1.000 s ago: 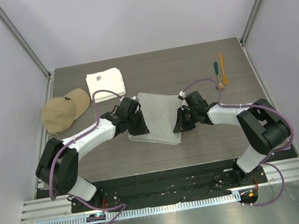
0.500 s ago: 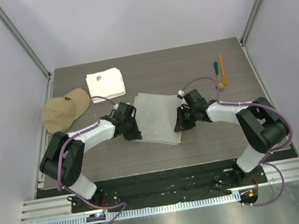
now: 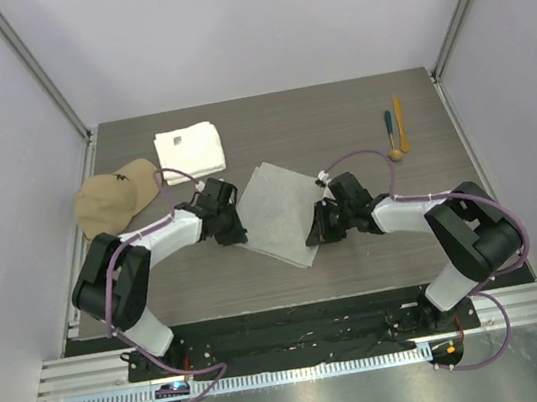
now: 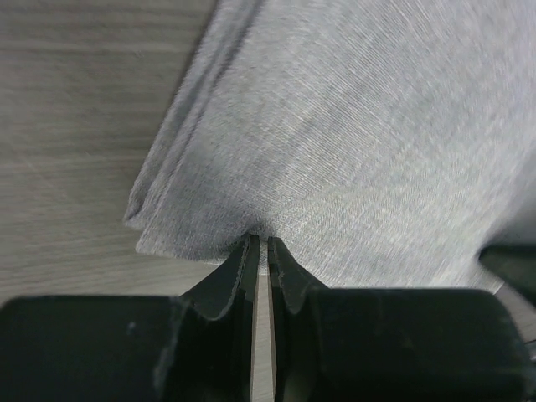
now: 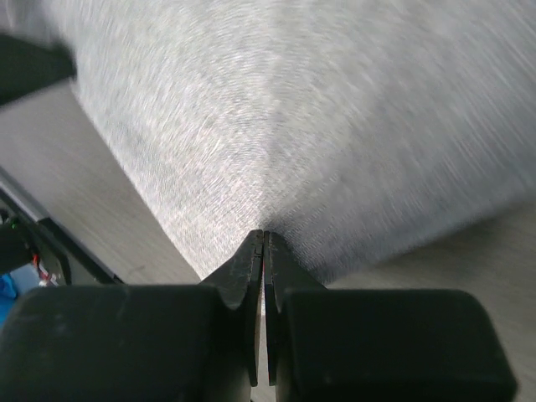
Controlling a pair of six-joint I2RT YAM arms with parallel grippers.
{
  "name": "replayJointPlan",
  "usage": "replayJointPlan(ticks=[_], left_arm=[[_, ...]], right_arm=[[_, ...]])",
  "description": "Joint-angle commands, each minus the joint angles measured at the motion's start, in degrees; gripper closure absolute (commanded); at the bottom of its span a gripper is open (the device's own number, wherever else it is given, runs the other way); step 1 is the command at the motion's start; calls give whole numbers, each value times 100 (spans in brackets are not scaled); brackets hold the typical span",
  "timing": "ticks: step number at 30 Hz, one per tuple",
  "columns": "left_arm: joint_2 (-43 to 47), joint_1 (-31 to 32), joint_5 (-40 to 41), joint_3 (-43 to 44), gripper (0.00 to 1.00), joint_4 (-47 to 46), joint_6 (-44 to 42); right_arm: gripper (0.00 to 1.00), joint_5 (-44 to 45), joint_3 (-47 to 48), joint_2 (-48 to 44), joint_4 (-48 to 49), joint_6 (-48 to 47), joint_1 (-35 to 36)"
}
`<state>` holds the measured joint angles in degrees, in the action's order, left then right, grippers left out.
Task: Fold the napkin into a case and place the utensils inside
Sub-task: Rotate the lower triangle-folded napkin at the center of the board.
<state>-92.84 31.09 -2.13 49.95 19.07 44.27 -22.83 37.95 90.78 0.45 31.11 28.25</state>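
Pale walls are seen around a dark wood-grain surface (image 3: 337,120), at whose middle the grey napkin (image 3: 273,215) is spread as a folded sheet, turned cornerwise to the edges. Its left edge is pinched by the clenched left pincer (image 4: 260,244), and its near right edge is pinched likewise by the clenched right pincer (image 5: 263,236). The utensils (image 3: 394,130) are found side by side near the far right corner, well apart from the napkin, while a white towel (image 3: 189,150) and a tan cap (image 3: 116,196) are seen by the far left corner.
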Motion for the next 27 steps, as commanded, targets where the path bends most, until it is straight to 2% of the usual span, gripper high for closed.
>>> replayJointPlan(ticks=[1,5,10,14,18,22,27], left_arm=[[-366,-383,363,488,87,193,-331],[-787,-613,406,1146,87,395,-524],[-1184,-657,450,1763,88,527,-674],[-1175,-657,564,2105,89,703,-736],[-781,-648,609,2124,87,774,-797],[-464,-648,442,1870,86,704,-780],[-235,-648,4,1439,86,441,-622]], right_arm=[[93,59,-534,-43,216,614,610],[93,129,-684,-70,649,1186,1242],[93,-283,-405,343,1404,1705,1446],[92,-266,299,301,792,1311,1429],[90,103,888,-130,-464,599,1009],[87,-133,907,-421,-800,273,219],[87,-300,855,-368,-917,149,102]])
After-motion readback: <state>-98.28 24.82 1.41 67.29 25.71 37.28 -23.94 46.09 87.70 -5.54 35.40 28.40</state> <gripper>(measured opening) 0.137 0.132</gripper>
